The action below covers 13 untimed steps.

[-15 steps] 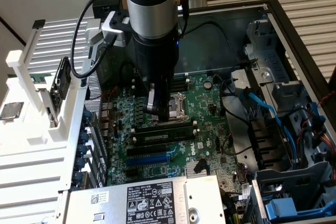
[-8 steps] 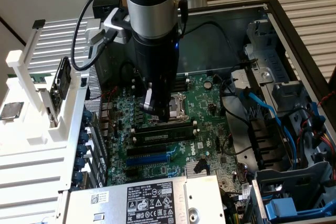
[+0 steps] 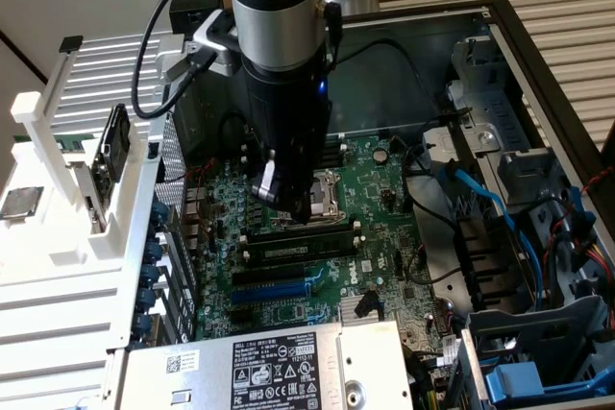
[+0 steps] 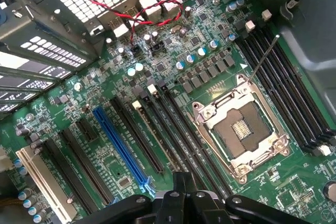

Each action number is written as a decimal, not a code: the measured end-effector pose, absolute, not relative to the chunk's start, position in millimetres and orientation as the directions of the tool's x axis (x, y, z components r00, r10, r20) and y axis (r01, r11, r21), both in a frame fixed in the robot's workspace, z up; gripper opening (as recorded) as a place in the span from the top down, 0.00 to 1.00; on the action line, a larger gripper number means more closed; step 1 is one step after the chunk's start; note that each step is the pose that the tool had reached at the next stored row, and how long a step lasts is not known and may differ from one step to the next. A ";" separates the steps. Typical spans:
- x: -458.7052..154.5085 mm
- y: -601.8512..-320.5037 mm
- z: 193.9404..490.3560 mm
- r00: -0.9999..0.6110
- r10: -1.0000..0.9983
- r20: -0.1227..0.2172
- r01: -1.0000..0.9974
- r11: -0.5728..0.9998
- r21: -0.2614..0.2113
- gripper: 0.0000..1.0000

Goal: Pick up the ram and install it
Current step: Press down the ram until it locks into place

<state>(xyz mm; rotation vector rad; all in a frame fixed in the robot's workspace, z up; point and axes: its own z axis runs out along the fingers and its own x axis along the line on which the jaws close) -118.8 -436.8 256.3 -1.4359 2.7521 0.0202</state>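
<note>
- Exterior view: the pincer [image 3: 288, 206] hangs tip-down inside the open PC case [image 3: 538, 74], low over the motherboard [image 3: 384, 189], with its tips at the CPU socket [image 3: 322, 201].
- Jaws are pressed together and I see nothing clamped between them.
- The ram [image 3: 300, 236] reads as the long narrow stick lying along the memory slot just in front of the tips, between two pale end latches. It looks like it's in the slot, not carried. Can't tell if it's fully seated.
- The blue expansion slot [image 3: 279, 290] is further toward the camera, apart from the pincer. The power supply [image 3: 279, 372] sits at the near edge.
- A white parts rack [image 3: 67, 189] stands outside the case on the exterior view's left.
- Wrist view: the closed pincer [image 4: 181, 195] lines up with the bank of long slots beside the CPU socket [image 4: 241, 129].
- The ram [image 4: 157, 135] appears as a thin edge in the slot with pale latches, running toward the fingertips. Blurred near the tips, so contact is unclear.
- My read: closed tips over the stick suit pushing down on its top edge, not gripping it.
- The blue expansion slot [image 4: 121, 148] is beside that bank and bare.
</note>
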 end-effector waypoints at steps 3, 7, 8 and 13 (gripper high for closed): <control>-118.8 -436.9 256.3 -0.598 -0.800 -0.040 -0.801 0.599 -0.005 0.89; -118.8 -436.8 256.3 -0.631 -0.774 -0.041 -0.775 0.632 -0.004 0.89; -118.8 -436.8 256.3 -0.640 -0.768 -0.041 -0.768 0.640 -0.004 0.89; -118.8 -436.8 256.3 -0.680 -0.732 -0.043 -0.732 0.681 -0.003 0.89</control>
